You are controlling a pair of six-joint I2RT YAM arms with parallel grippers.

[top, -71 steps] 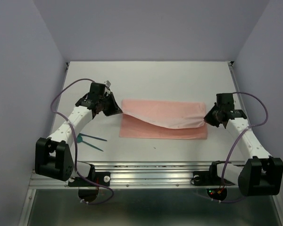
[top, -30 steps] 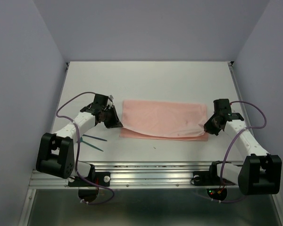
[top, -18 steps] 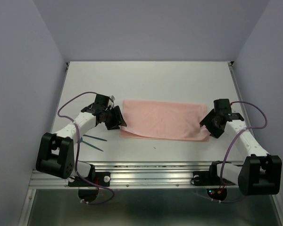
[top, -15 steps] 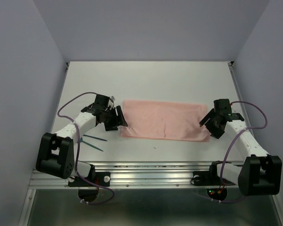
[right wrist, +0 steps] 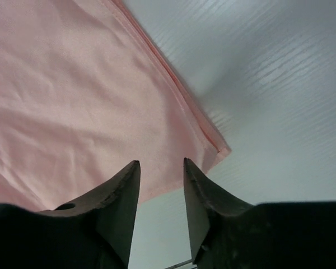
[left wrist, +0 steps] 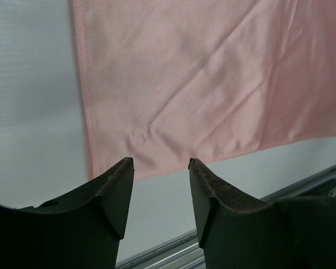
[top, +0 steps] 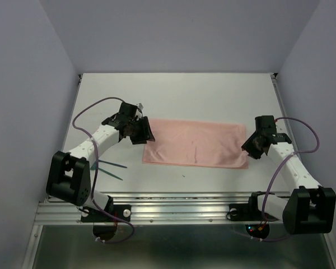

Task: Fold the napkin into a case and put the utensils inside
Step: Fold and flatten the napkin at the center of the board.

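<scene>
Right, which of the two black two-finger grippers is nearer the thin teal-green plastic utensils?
The left gripper, at the left end of the salmon-pink cloth napkin: the utensils lie beside its arm; the right gripper is opposite.

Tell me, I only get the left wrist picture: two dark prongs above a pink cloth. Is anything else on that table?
Observer: Yes. Thin teal utensils lie on the table by the left arm's base, apart from the napkin.
Operator: Is there a second arm?
Observer: Yes. The right gripper is over the napkin's opposite end, open and holding nothing.
Operator: Is the cloth one layer?
Observer: It seems not. The right wrist view shows a doubled edge near that corner, so it looks folded over.
</scene>
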